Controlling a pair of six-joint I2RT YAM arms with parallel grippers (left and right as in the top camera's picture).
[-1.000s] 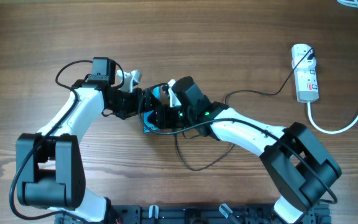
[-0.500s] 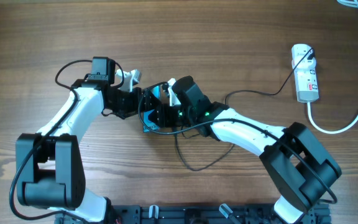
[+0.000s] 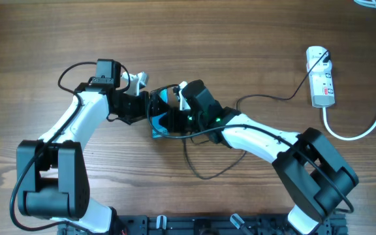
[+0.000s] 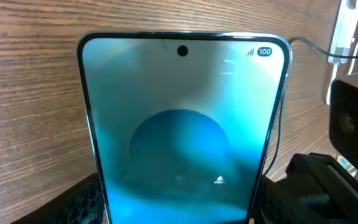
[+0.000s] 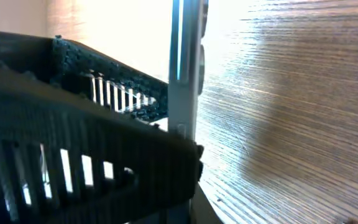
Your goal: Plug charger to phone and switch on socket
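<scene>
Centrally in the overhead frame, the phone is clamped by its long edges in the left gripper; the right gripper is crowded against it, grip undeterminable; the charger is trailed from the socket, upper right.

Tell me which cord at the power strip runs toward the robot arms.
The thin black charger cable; it heads left from the socket toward the right arm. The thick white cord loops right instead.

The phone — its lower end cut off.
</scene>
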